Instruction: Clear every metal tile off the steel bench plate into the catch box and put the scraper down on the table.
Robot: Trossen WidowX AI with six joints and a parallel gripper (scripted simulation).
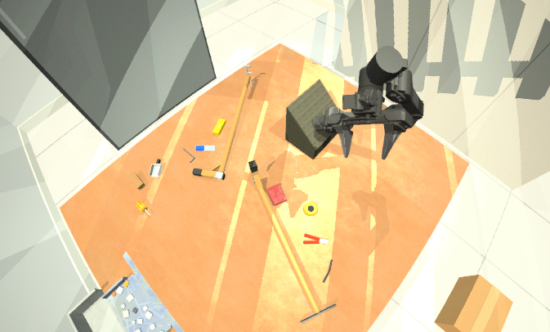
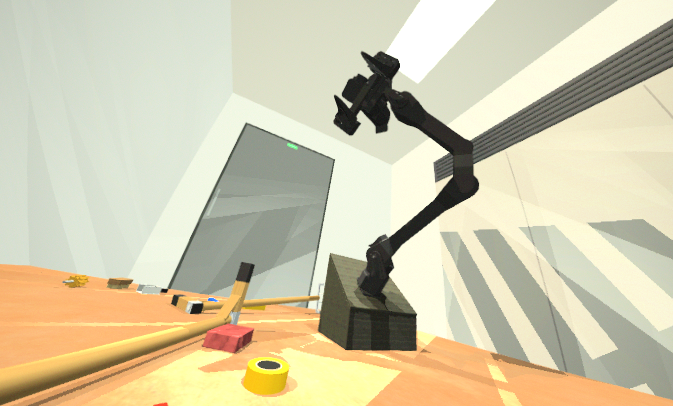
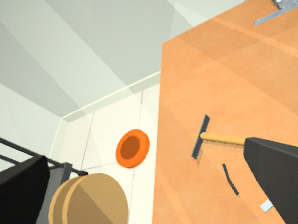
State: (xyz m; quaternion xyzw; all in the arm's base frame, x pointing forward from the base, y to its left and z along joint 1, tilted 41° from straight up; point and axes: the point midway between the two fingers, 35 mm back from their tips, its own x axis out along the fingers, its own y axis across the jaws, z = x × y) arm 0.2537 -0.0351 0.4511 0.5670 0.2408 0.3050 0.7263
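Observation:
The long scraper (image 1: 287, 243) (image 2: 102, 353) (image 3: 222, 138) lies on the table (image 1: 186, 231). Its thin dark blade (image 1: 326, 309) (image 3: 205, 122) is at the near right end, and its black-tipped grip (image 1: 252, 166) (image 2: 245, 272) sticks up at the other. My gripper (image 1: 364, 157) (image 2: 349, 74) (image 3: 149, 156) is open and empty, high above the table and away from the scraper. The bluish steel plate (image 1: 139, 284) is at the bottom left, cut off by the frame. Several small tiles (image 1: 129, 298), mostly white, lie on it. The catch box (image 1: 97, 311) adjoins its left side; no tiles show in its visible part.
A red block (image 1: 277, 195) (image 2: 229, 337) lies beside the scraper's handle. Yellow tape (image 1: 310, 208) (image 2: 266, 378), red-handled pliers (image 1: 311, 237) and a dark rod (image 1: 328, 271) lie to its right. A second long wooden tool (image 1: 234, 127) lies farther back, left of the arm's block (image 1: 306, 123) (image 2: 366, 322).

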